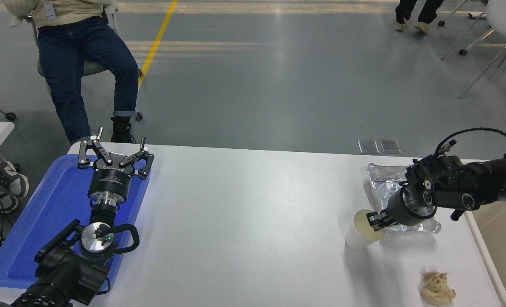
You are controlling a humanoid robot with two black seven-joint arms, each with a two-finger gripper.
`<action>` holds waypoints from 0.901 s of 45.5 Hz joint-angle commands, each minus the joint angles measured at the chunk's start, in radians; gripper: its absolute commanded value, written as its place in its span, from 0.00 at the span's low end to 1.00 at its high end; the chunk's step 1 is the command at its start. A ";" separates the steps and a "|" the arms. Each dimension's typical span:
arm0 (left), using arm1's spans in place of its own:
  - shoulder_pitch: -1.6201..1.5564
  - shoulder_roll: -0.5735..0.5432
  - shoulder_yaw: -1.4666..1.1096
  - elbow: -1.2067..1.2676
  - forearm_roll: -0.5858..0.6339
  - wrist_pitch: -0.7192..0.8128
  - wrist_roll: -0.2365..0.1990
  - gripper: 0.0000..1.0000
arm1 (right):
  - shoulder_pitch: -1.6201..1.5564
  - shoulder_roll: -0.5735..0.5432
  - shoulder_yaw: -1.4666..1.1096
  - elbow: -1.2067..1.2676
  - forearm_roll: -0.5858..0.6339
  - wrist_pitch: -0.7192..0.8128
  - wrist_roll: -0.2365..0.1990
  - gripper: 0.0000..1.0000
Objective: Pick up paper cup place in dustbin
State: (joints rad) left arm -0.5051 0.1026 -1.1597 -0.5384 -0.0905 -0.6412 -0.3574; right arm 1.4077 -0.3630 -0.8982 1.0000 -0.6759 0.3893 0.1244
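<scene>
The paper cup (pixel 359 237) stands on the white table (pixel 244 213) at the right, white outside and cream inside, leaning slightly. My right gripper (pixel 375 220) comes in from the right edge, and its fingers are closed on the cup's right rim. The dustbin (pixel 504 243) is a beige bin at the table's right edge, only partly in view, partly under my right arm. My left arm is parked at the lower left with its gripper (pixel 114 156) open over the blue tray (pixel 44 213).
A crinkled silver foil tray (pixel 385 183) lies behind the cup, under my right wrist. A crumpled tan scrap (pixel 436 289) lies near the front right. A person sits beyond the far left corner; another walks at the top right.
</scene>
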 commanded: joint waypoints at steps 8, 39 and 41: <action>-0.001 0.000 0.000 0.000 0.000 0.000 0.000 1.00 | 0.215 -0.071 -0.090 0.158 0.013 0.017 0.000 0.00; 0.000 0.002 0.000 0.000 0.000 0.000 0.002 1.00 | 0.815 -0.019 -0.323 0.502 0.202 0.171 0.000 0.00; 0.000 0.002 0.000 0.000 0.000 0.000 0.002 1.00 | 0.820 -0.016 -0.323 0.502 0.202 0.172 -0.002 0.00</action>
State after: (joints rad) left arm -0.5048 0.1040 -1.1597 -0.5385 -0.0905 -0.6412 -0.3557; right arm 2.1207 -0.4099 -1.1813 1.4576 -0.5195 0.5358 0.1243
